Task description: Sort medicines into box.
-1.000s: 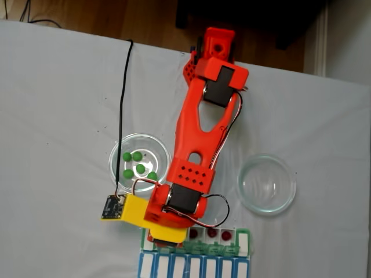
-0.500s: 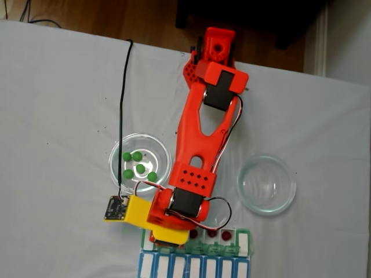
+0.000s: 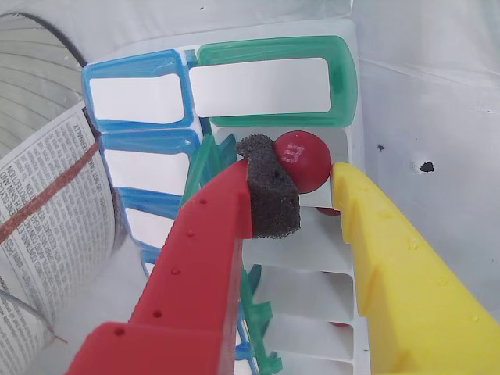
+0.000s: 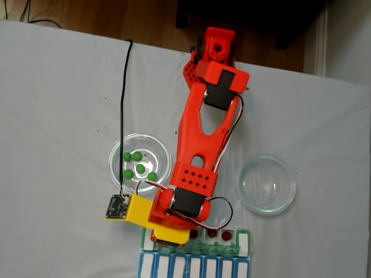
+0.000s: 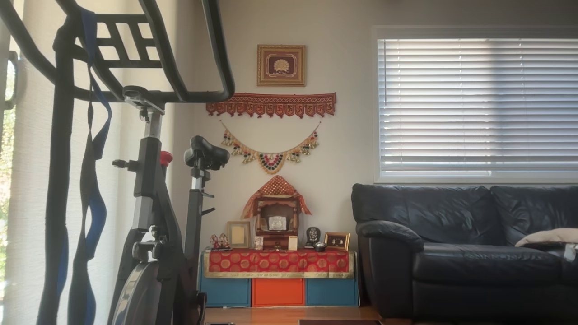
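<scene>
Fingers: gripper [image 3: 312,176] clamping the dark red ball [image 3: 303,160], foam pad against yellow tip.
Drop line: open white compartment [image 3: 312,242] of the box [image 4: 246,238] directly beneath the ball.

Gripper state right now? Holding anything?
Gripper: shut on the red ball, pinched between foam pad and yellow finger, over an open box compartment.

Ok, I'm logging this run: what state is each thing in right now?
Tool: shut on the red ball, over an open compartment.
Red ball: gripped, not yet dropped.
Pill organizer: green-row compartments open.
Left dish: holds five green balls.
Right dish: empty.
</scene>
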Robot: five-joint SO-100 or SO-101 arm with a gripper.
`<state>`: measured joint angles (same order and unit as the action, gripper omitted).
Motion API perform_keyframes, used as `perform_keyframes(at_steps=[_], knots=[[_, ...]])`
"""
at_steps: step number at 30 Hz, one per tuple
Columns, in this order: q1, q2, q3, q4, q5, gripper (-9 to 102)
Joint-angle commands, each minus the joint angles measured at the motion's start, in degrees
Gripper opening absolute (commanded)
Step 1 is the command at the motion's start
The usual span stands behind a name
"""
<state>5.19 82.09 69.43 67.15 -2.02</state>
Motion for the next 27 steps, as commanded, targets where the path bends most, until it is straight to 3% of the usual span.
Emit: perform_keyframes(at_steps=[1,17,27], knots=[[-4.0,2.6,-1.7,-0.7,0.3,2],[-4.9,1.1,-1.8,-0.6,-1.4,17],[-4.7,1.5,-1.8,-0.6,-1.5,18]])
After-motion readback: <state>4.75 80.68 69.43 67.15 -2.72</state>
